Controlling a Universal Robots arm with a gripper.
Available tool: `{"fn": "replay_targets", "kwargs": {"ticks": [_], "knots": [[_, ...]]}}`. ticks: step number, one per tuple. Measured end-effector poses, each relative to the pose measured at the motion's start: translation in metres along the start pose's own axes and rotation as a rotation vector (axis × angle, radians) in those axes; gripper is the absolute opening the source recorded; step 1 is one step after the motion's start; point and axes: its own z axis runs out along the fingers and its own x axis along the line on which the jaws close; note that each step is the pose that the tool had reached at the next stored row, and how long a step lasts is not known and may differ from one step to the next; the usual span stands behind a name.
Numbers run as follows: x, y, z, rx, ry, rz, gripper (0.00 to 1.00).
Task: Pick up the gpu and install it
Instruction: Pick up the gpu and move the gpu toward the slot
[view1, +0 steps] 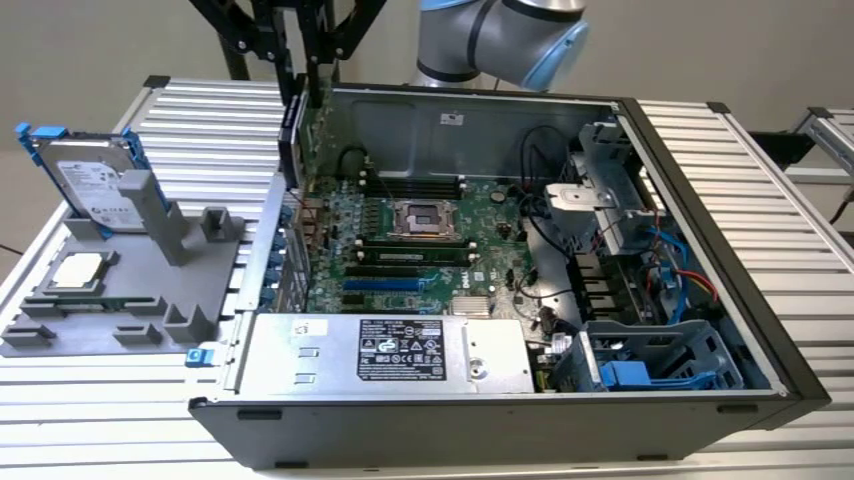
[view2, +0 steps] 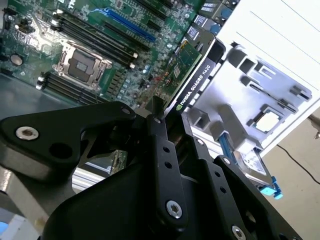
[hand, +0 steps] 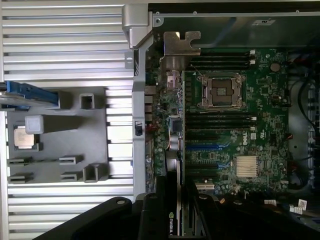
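My gripper (view1: 308, 72) hangs over the open computer case (view1: 747, 300), above its wall on the exterior view's left, shut on the gpu (view1: 303, 135). The gpu is a thin green card with a black face and hangs edge-on, its lower end well above the motherboard (view1: 427, 250). In the second wrist view the black fingers (view2: 159, 125) clamp the card's top edge, and the gpu (view2: 190, 70) points down at the board. In the first wrist view the gpu (hand: 175, 165) runs edge-on to its silver bracket (hand: 180, 44), beside the blue slot (hand: 202, 148). The gpu is not seated in any slot.
A grey fixture (view1: 134, 300) at the exterior view's left holds a silver hard drive with blue rails (view1: 94, 185) and a square CPU chip (view1: 78, 270). Inside the case are the empty CPU socket (view1: 420, 218), the power supply (view1: 400, 350) and a drive cage (view1: 654, 360).
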Motion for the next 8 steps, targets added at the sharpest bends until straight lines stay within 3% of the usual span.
{"fn": "replay_targets", "kwargs": {"ticks": [8], "knots": [[-0.0036,0.0001,0.0,0.0,0.0,0.0,0.0]]}}
